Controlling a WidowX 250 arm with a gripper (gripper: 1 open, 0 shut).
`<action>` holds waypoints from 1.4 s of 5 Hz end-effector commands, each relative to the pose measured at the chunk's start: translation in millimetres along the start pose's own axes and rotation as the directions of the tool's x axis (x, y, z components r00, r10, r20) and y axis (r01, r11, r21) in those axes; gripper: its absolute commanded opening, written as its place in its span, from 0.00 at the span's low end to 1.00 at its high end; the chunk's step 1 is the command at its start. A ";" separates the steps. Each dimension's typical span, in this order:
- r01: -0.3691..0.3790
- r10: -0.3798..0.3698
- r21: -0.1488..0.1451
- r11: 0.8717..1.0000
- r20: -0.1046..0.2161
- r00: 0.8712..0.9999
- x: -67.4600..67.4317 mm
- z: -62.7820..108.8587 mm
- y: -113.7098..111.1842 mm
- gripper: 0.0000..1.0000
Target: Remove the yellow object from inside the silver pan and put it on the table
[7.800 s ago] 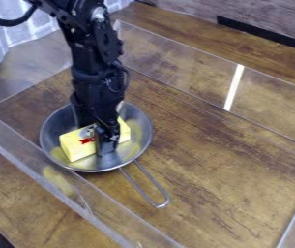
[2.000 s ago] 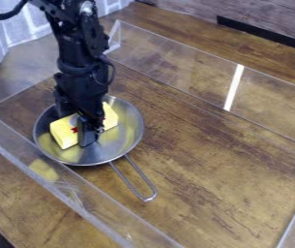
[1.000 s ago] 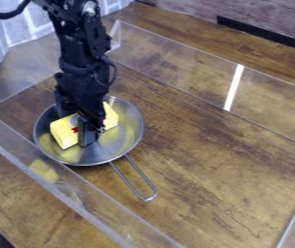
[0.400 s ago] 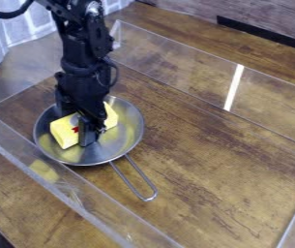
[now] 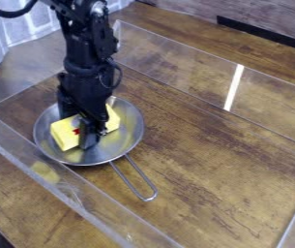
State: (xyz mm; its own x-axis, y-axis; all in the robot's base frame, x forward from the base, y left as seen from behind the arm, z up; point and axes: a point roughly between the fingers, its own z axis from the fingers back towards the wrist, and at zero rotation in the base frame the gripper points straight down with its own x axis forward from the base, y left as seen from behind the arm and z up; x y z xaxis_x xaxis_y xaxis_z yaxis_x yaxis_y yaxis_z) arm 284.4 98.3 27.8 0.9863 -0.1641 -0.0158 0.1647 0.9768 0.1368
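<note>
The silver pan (image 5: 124,136) rests on the dark wooden table (image 5: 215,145) at the left, its wire-loop handle (image 5: 136,182) pointing toward the front. Inside it lies the yellow object (image 5: 70,133), a small yellow block with a bit of red label showing beside the fingers. My black gripper (image 5: 89,129) points straight down into the pan, shut on the yellow object, and hides the block's middle. The block appears to stay low in the pan.
Clear acrylic walls (image 5: 59,189) edge the table along the front and left, and another clear panel (image 5: 176,44) stands at the back. A bright strip of reflected light (image 5: 235,87) shows in the clear panel to the right.
Over the last second almost nothing differs; the gripper stays shut on the block in the pan. Since the oldest frame, pan and gripper have shifted toward the upper left.
</note>
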 end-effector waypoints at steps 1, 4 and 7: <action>0.006 -0.010 0.045 0.999 0.086 0.996 14.6 29.8 4.1 0.00; 0.020 -0.026 0.060 0.998 0.105 0.994 23.0 49.9 -5.4 0.00; 0.037 -0.044 0.065 0.997 0.106 0.993 31.1 49.1 -11.9 0.00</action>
State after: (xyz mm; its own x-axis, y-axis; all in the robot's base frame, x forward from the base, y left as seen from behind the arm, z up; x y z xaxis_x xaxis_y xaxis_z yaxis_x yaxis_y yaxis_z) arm 300.5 77.7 52.4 0.9796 -0.2004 0.0131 0.1954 0.9660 0.1694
